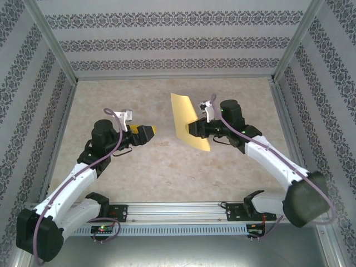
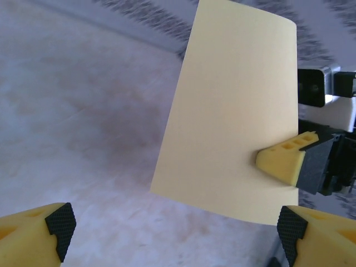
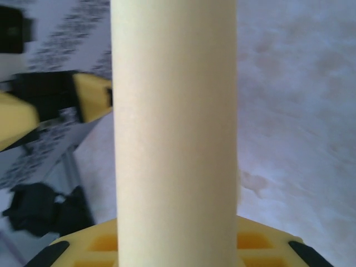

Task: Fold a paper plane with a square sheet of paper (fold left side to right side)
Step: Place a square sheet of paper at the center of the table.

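Two tools: you have both raised over the worktop [image 1: 139,167], facing each other.
Your left tool [image 1: 150,131]: its jaws stand wide apart and hold nothing. It points at the paper from the left and is clear of it.
Your right tool [image 1: 194,128]: it is pinched onto the paper's right edge, with one yellow fingertip [image 2: 281,159] flat against the face.
The sheet of paper [image 1: 187,117]: plain yellow-orange and unmarked. It is held upright off the worktop, slightly curved, right of centre, between your tools.
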### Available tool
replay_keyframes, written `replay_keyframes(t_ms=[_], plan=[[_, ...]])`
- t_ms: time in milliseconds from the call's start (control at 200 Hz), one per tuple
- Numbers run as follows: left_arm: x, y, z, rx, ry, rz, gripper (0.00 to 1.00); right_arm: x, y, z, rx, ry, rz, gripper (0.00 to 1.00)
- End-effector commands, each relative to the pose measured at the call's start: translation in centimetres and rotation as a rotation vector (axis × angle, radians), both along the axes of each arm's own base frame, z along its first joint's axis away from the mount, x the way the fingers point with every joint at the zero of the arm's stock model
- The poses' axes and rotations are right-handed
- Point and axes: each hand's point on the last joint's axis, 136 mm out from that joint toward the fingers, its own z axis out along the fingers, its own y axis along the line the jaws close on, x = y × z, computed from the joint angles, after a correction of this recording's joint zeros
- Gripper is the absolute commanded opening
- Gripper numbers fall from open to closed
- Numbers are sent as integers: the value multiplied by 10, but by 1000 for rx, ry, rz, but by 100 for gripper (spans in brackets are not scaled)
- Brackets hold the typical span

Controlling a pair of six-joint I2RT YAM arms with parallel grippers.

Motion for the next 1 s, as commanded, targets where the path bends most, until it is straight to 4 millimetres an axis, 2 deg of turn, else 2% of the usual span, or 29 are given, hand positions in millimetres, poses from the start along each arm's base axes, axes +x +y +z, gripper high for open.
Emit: replay_keyframes(t_ms=[0, 70, 200, 315, 440, 480, 550, 624, 724, 794, 854, 994], plan=[[-16, -15, 54, -78, -183, -147, 97, -38, 5, 42, 71, -79, 175, 29], [-22, -21, 70, -100, -219, -206, 97, -50, 6, 60, 110, -106, 212, 29], [-29, -33, 86, -128, -253, -293, 97, -71, 13, 86, 158, -144, 278, 29], [-39, -47, 99, -158, -291, -379, 97, -82, 20, 96, 170, -157, 315, 29], [-46, -60, 105, -164, -313, -433, 94, -87, 22, 103, 186, -166, 337, 29], [-47, -63, 106, -165, -314, -442, 89, -88, 22, 105, 190, -169, 337, 29], [-49, -68, 105, -164, -312, -458, 74, -86, 21, 104, 183, -173, 322, 31], [-48, -70, 103, -159, -306, -457, 52, -82, 19, 101, 165, -178, 291, 35], [-41, -69, 91, -137, -274, -428, 23, -69, 11, 89, 117, -175, 204, 43], [-34, -69, 77, -114, -234, -400, 11, -56, 1, 78, 66, -171, 119, 50], [-25, -69, 59, -83, -178, -368, 7, -44, -10, 66, 16, -160, 36, 55], [-6, -69, 10, -4, -22, -312, 5, -13, -42, 28, -145, -121, -183, 71]])
